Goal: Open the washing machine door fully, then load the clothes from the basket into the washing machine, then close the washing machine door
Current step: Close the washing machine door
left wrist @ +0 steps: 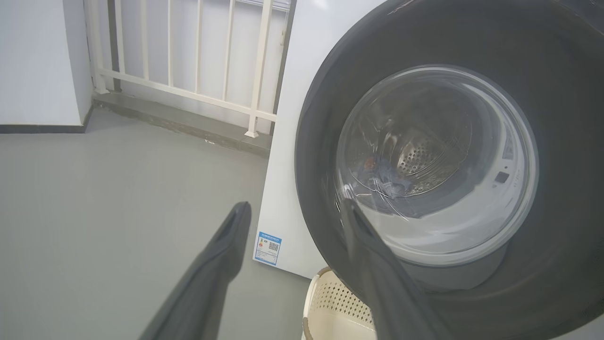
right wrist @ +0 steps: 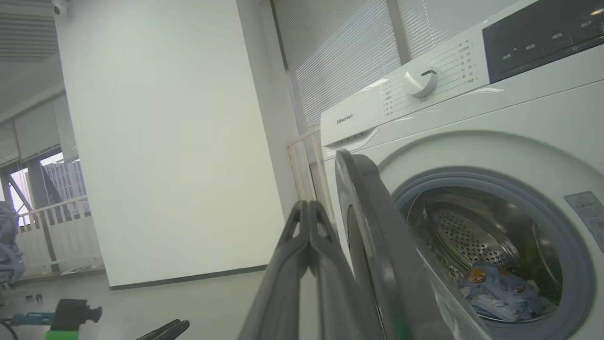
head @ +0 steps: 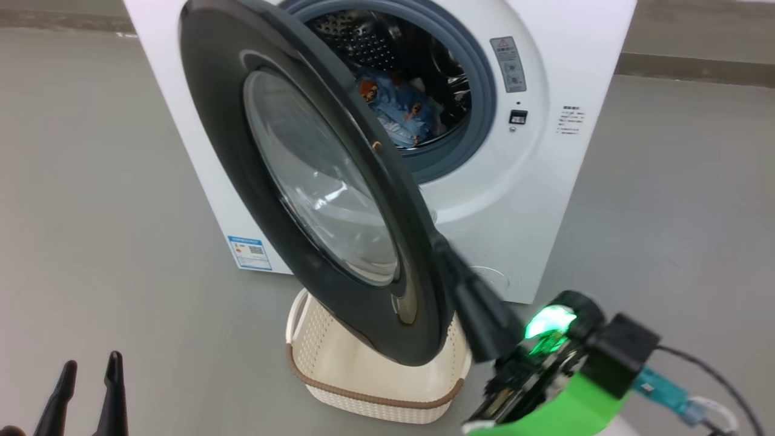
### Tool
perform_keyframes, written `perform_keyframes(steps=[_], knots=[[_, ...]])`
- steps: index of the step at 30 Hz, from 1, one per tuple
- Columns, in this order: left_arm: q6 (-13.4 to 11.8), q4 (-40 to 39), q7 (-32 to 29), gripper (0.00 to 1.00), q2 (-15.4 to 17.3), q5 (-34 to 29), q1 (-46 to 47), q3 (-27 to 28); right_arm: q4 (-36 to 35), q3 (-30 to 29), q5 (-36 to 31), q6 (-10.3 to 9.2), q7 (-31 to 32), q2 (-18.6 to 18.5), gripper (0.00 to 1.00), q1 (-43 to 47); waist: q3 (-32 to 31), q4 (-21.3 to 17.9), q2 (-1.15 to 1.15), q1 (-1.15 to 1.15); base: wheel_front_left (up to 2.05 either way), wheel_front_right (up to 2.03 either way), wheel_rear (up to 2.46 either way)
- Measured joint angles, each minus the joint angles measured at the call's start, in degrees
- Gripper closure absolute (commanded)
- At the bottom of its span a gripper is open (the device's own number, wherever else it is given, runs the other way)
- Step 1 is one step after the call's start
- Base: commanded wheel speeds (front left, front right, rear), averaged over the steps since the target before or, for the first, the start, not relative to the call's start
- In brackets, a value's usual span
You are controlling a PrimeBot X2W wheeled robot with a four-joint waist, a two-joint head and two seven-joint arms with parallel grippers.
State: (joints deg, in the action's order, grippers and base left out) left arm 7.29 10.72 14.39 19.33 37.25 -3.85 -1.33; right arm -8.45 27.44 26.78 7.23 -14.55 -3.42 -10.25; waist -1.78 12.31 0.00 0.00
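While door [head: 315, 188] hangs over basket [head: 363, 404], right claw [head: 445, 245] (pressed together) flanks its edge; left claw [head: 92, 362] spread.

Our right fingers [head: 478, 309] are long, dark and thin, and they get pointy at the tips. In the right wrist view they have a narrow slot near the tip. Behind them, at about four o'clock in the head view, is a round black part [head: 584, 310] with a green light [head: 548, 321] glowing in it. Next comes a small black box [head: 623, 351] on a bright green block [head: 563, 409]. A blue plug [head: 660, 387] sticks out of the box, and a thin black cable [head: 723, 383] curls off to the edge. Our left fingers [head: 113, 387], at seven o'clock, are dark and pointy too.
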Motion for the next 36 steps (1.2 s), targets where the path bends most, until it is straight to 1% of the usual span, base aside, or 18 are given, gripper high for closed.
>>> perform_keyframes(steps=[6, 9, 15, 28, 36], knots=[[0.00, 0.32, 0.00, 0.00, -0.33, -0.01, 0.00, -0.20, 2.86, 7.06, -1.36, 0.00, 0.00, 0.01, 1.00, -0.34, -0.38, 1.80, 0.00, 0.00, 0.00, 0.00, 0.00], [0.00, 0.35, 0.00, 0.00, -0.57, -0.02, 0.00, -0.24, 5.88, 8.89, -2.70, 0.00, 0.00, -0.04, 1.00, -0.48, -0.56, 2.60, 0.00, 0.00, 0.00, 0.00, 0.00], [0.00, 0.52, 0.00, 0.00, -0.73, -0.03, 0.00, -0.20, 11.92, 11.27, -2.72, 0.00, 0.01, -0.31, 1.00, -1.04, -0.81, 4.03, 0.00, 0.00, 0.00, 0.00, 0.00], [0.00, 0.65, 0.00, 0.00, -1.03, -0.01, 0.00, -0.42, 22.99, 11.87, -2.70, 0.00, 0.01, -0.54, 1.00, -3.75, -0.32, 6.85, 0.00, 0.00, 0.00, 0.00, 0.00], [0.00, 0.65, 0.00, 0.00, -0.92, 0.11, 0.01, -0.48, 28.00, 9.34, -3.16, 0.00, 0.02, -0.55, 1.00, -5.43, 0.61, 8.16, 0.00, 0.01, 0.00, 0.00, 0.00]])
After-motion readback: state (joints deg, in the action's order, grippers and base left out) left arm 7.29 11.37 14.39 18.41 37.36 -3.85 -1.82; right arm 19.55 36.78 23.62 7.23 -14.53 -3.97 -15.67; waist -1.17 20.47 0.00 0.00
